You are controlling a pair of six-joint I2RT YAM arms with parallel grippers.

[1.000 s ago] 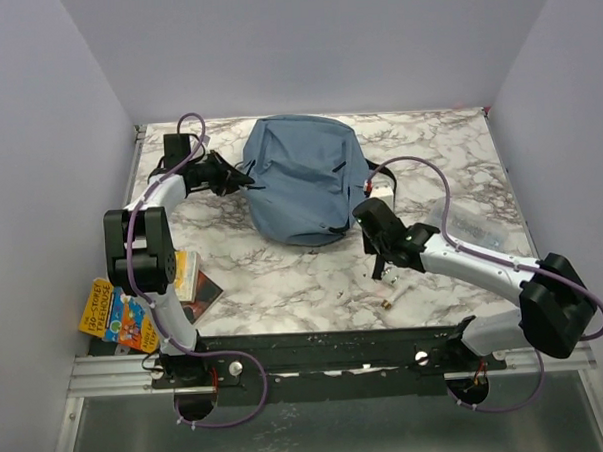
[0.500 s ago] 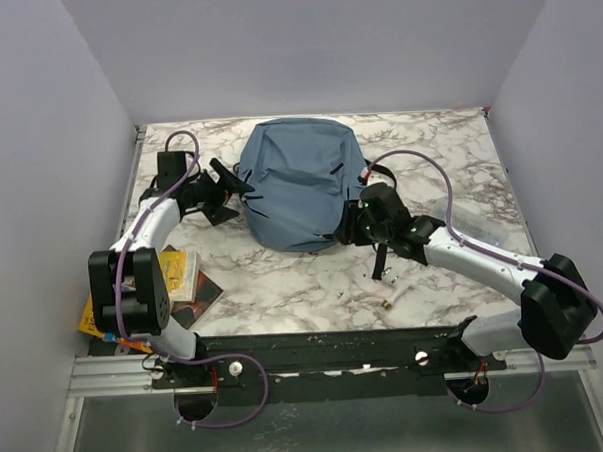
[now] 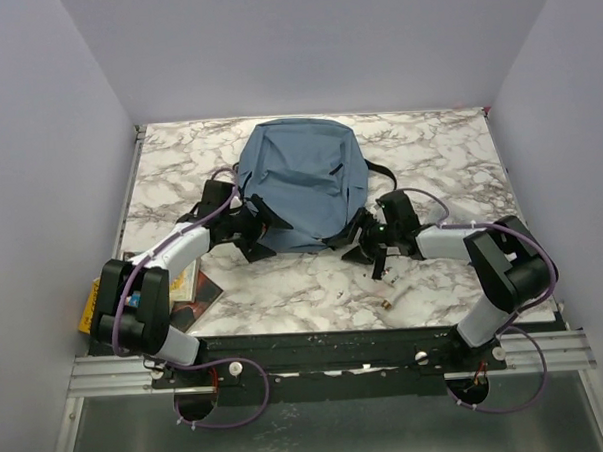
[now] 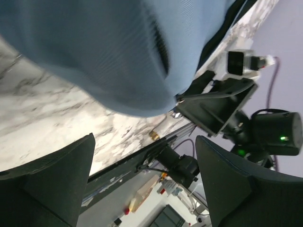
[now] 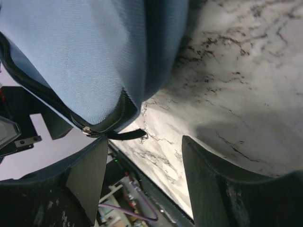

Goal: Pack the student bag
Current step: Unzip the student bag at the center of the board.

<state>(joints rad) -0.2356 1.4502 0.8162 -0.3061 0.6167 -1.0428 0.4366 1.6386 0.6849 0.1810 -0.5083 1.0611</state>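
Item: student bag (image 3: pixel 305 181), flat on the surface (image 3: pixel 449 154). I judge it soft, limp and light, best gripped at the zip seam (image 5: pixel 102 124). Left end effector (image 3: pixel 260 231) and right end effector (image 3: pixel 362 241) sit at the bag's near corners, both spread wide and empty.

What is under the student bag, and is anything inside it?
Beneath the near edge of the student bag, wrist views show only marble table; farther under is covered. Its zipper looks closed there, hiding the inside.

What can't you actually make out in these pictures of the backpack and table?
- Inside of the student bag: every view, its own fabric hides it.
- books: top view, the left arm covers most of them.
- small pieces: top view, too small to identify.
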